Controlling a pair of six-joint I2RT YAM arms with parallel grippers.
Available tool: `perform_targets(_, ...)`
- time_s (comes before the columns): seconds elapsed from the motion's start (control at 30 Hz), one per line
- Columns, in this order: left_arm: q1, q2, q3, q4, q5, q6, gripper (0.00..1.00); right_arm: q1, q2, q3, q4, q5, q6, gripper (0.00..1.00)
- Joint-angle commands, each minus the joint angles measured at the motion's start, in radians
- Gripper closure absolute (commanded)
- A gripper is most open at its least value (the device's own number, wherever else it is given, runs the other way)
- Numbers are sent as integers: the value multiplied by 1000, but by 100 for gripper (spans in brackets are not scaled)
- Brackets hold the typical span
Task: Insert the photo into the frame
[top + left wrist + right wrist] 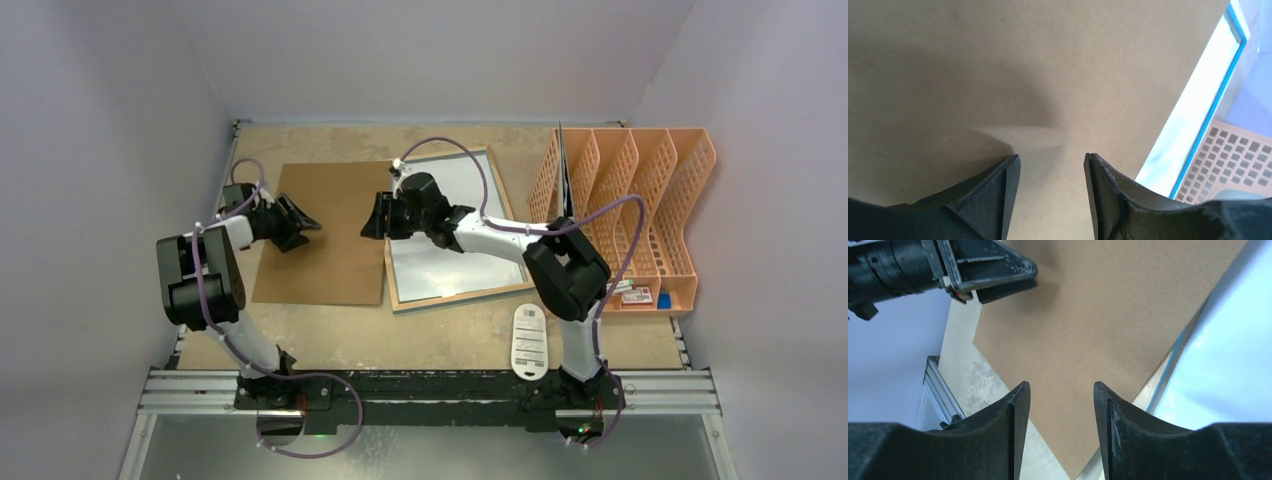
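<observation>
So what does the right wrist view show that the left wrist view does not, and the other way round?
Only the right wrist view: the right gripper, open, the pale tabletop and a metal rail. Only the left wrist view: the orange plastic lattice file rack. Both: the flat brown backing board, the blue-edged rectangular frame beside it, and the open left gripper over the board.

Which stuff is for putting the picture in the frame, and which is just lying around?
For the job: frame, brown backing board; photo not clearly visible.
Just lying about: orange file rack, white labelled card.
</observation>
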Motion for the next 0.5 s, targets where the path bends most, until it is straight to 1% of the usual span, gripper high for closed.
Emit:
perform_targets(0.0,-27,21,-81,-143,-24,1,45,-17,-86,-42,24,95,27,48)
perform_targets(0.13,-27,-30,17,-212,-103,50,43,-19,-85,-31,-32,180,33,47)
perform_targets(0.23,-27,-71,96,-216,-128,64,38,-31,-34,39,-102,232,56,44)
perform_targets(0.3,-27,-91,140,-216,-160,71,34,-46,3,80,-136,237,84,41)
perform_targets(0.37,-26,-97,188,-224,-225,66,30,-57,30,115,-131,265,91,38)
perform_targets(0.43,-25,-89,236,-235,-305,49,21,-67,61,156,-119,278,74,31)
perform_targets(0.47,-24,-79,259,-235,-337,50,19,-72,81,175,-110,271,63,30)
